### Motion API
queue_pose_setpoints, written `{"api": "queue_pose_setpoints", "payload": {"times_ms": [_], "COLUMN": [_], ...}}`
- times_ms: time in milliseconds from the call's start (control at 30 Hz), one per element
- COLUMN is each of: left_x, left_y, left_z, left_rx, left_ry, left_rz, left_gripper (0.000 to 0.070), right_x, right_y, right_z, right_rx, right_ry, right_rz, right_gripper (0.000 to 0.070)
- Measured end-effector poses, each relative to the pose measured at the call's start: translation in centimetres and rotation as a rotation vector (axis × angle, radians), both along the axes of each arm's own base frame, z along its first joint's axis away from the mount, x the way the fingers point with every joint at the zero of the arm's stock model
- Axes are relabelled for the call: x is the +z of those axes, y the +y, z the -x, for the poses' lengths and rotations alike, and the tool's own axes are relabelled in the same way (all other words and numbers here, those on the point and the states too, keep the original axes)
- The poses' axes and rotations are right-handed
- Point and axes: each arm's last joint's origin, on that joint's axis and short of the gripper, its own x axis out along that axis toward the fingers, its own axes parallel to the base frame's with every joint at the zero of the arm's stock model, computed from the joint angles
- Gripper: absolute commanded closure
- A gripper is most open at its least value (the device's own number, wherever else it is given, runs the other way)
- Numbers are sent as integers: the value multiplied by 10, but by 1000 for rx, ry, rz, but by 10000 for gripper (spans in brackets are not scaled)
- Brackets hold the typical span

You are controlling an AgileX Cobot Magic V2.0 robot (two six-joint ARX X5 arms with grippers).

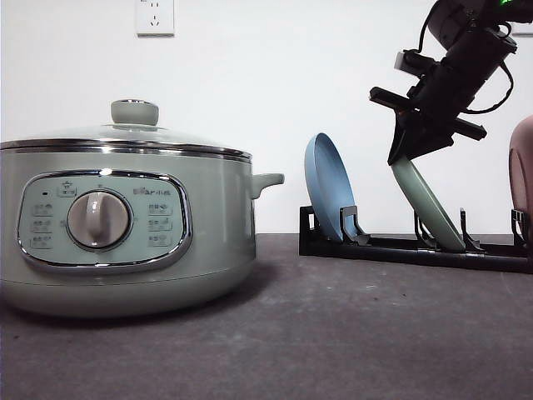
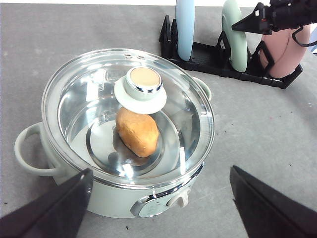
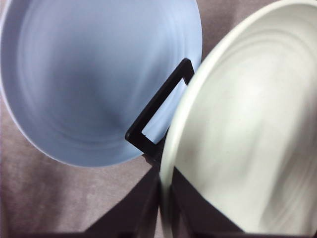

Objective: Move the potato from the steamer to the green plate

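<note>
Right now the right gripper (image 1: 405, 156) sits at the top rim of the green plate (image 1: 426, 200), which leans in the black dish rack (image 1: 391, 248). From the right wrist camera the plate's edge runs straight down between the jaws, one dark finger on either side, narrowed onto the rim: a pinch, by the look of it. Blue plate (image 1: 327, 185) stands just beside, in the next slot.

Potato (image 2: 137, 131) lies inside the steamer (image 2: 124, 134), glass lid (image 2: 99, 99) on, knob above it. Left gripper (image 2: 158, 208) hovers over the steamer's front edge, jaws spread wide, holding nothing.

Step in hand, as I judge it: fetching the plate. Next calls for lifting it clear of the rack prongs, laying it flat on the table (image 1: 350, 333), then the lid.
</note>
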Motion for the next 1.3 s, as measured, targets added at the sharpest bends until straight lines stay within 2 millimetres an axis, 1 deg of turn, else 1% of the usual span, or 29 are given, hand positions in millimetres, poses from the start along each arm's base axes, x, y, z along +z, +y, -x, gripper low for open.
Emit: {"api": "queue_pose_setpoints", "payload": {"times_ms": [100, 167, 333, 433, 567, 667, 900, 967, 1067, 1200, 1300], "left_x": [0, 0, 0, 0, 0, 0, 0, 0, 0, 0, 0], "left_y": [0, 0, 0, 0, 0, 0, 0, 0, 0, 0, 0], "left_z": [0, 0, 0, 0, 0, 0, 0, 0, 0, 0, 0], "left_rx": [0, 0, 0, 0, 0, 0, 0, 0, 0, 0, 0], "left_ry": [0, 0, -1, -1, -1, -1, -1, -1, -1, -1, -1], "left_rz": [0, 0, 0, 0, 0, 0, 0, 0, 0, 0, 0], "left_gripper": [139, 139, 139, 139, 139, 139, 139, 139, 139, 139, 139], "right_x": [8, 18, 55, 78, 101, 114, 146, 151, 153, 146, 136], "right_y": [0, 1, 3, 4, 5, 7, 21, 26, 36, 54, 71], "right_z": [-1, 0, 9, 20, 39, 59, 117, 134, 159, 180, 194], "right_rx": [5, 8, 25, 32, 44, 70, 138, 157, 198, 281, 346], "right_ry": [-14, -37, -104, -140, -155, -149, -163, -151, -106, -30, 20], "right_rz": [-15, -21, -38, -42, -40, -18, 102, 150, 251, 367, 456], "right_gripper": [696, 696, 696, 696, 696, 696, 696, 696, 696, 696, 696]}}
